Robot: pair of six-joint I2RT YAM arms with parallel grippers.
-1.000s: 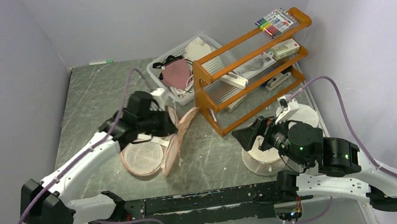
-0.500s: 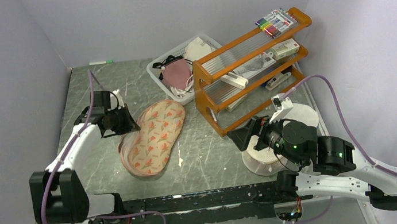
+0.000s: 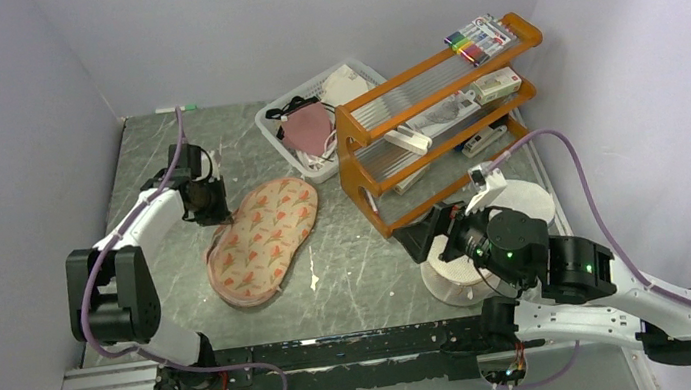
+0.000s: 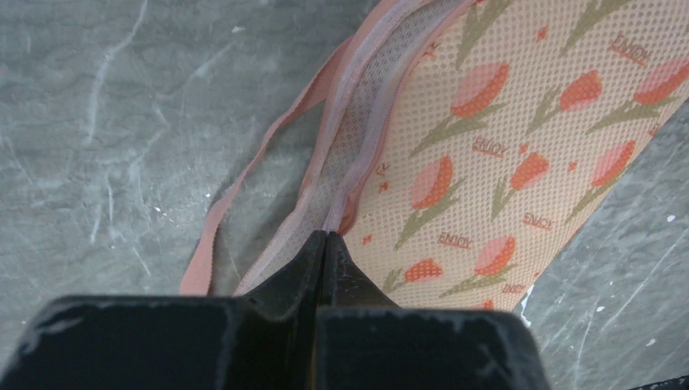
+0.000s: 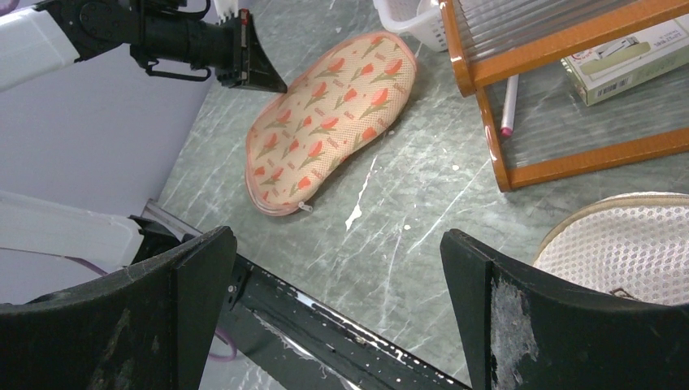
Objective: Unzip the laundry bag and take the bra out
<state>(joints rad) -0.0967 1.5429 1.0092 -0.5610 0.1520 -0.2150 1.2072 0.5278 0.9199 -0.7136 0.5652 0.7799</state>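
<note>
The laundry bag (image 3: 262,241) lies flat on the table with its flower print up; it also shows in the left wrist view (image 4: 520,138) and the right wrist view (image 5: 329,122). A small zip pull (image 5: 305,207) sticks out at its near edge. My left gripper (image 3: 216,212) is shut, its tips (image 4: 325,237) against the pink zip rim at the bag's far-left edge; nothing shows between the jaws. The dusty-pink bra (image 3: 307,127) with dark straps lies in the white basket (image 3: 273,116). My right gripper (image 5: 337,244) is open and empty above the table, right of the bag.
An orange three-shelf rack (image 3: 432,113) with markers and boxes stands at the back right. A white round mesh drum (image 3: 488,237) sits under my right arm. A green-capped pen (image 3: 176,108) lies at the back edge. Walls close in left and right.
A second ago my left gripper held the bag lifted and open. The bag now lies flat and closed, and the left gripper has moved back-left to its rim. The right arm barely moved.
</note>
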